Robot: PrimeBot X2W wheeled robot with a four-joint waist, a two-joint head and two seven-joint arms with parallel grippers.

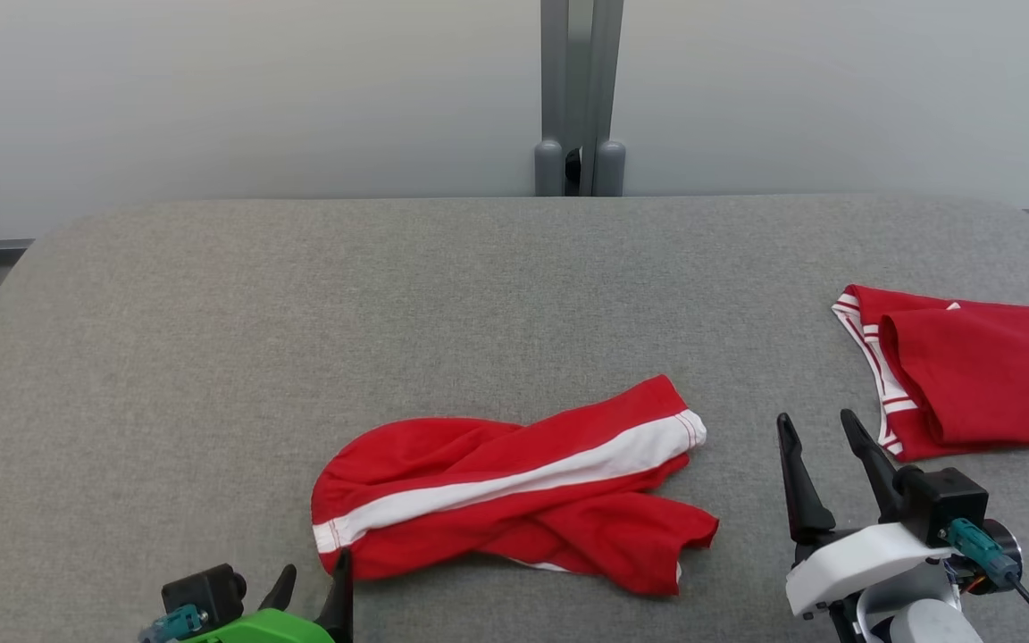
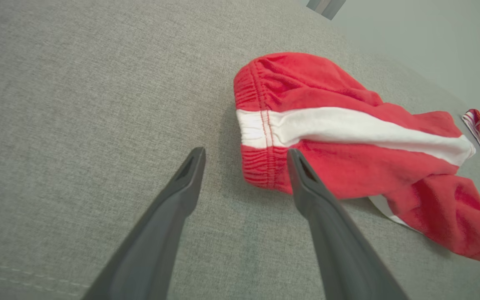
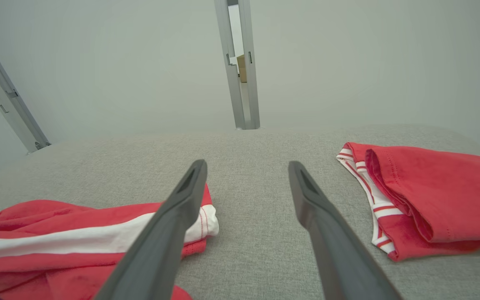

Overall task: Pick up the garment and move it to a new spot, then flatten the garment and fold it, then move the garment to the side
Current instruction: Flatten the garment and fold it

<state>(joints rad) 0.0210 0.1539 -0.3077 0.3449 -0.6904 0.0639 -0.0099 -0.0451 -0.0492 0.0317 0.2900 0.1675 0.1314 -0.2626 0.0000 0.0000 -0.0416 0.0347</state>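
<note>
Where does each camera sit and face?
Head: on the robot's head, looking down at the grey fabric table; left fingers and right fingers show.
Left wrist: along its fingers at the crumpled red white-striped shorts.
Right wrist: across the table toward the pale wall, fingers foreground.
Shared: all show the shorts and the folded red garment.

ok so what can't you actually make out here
- Head view: the folded red garment is cut off by the right edge.
- Head view: the crumpled red garment hides its own underside and how its legs lie.
- Right wrist view: the left edge cuts off that garment's waistband end.
- Head view: whether the left gripper touches the crumpled red garment can't be told.
- Right wrist view: the brown thing far behind is too small to identify.
</note>
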